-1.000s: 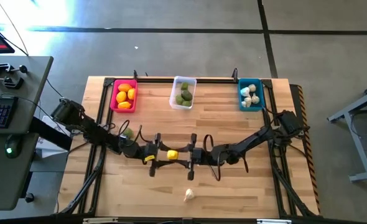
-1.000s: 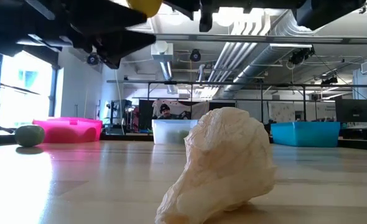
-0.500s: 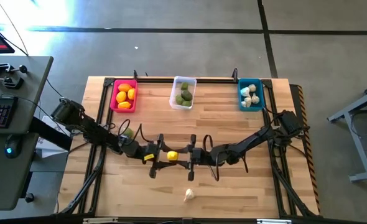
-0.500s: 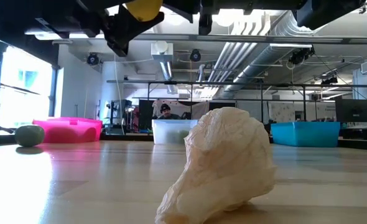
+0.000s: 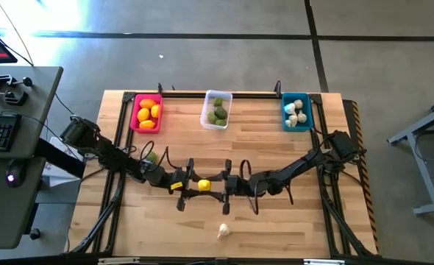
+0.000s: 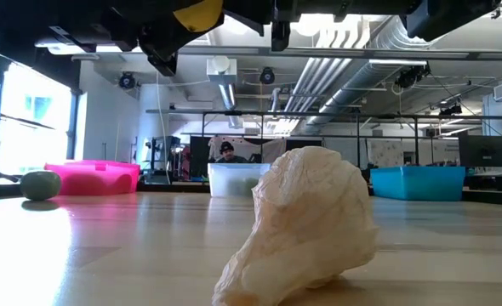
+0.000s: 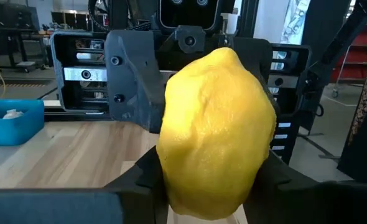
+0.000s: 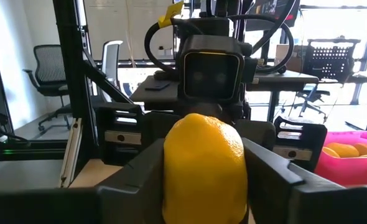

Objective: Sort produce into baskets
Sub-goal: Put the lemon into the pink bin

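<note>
Both grippers meet above the middle of the wooden desk (image 5: pixel 276 221), with one yellow lemon (image 5: pixel 202 185) between them, clear of the surface. In each wrist view the lemon sits between that arm's fingers; the left gripper (image 5: pixel 191 185) grips it, and the right gripper (image 5: pixel 215 185) is opening to let go of it.

Along the far edge stand three baskets: pink basket (image 5: pixel 135 112) with orange and yellow citrus, clear basket (image 5: pixel 207 110) with green fruits, teal basket (image 5: pixel 306 112) with garlic bulbs.

Loose garlic bulb (image 5: pixel 223 230) lies near the front edge. Green fruit (image 5: pixel 151 156) lies beside the left arm.

No legible labels or writing.
</note>
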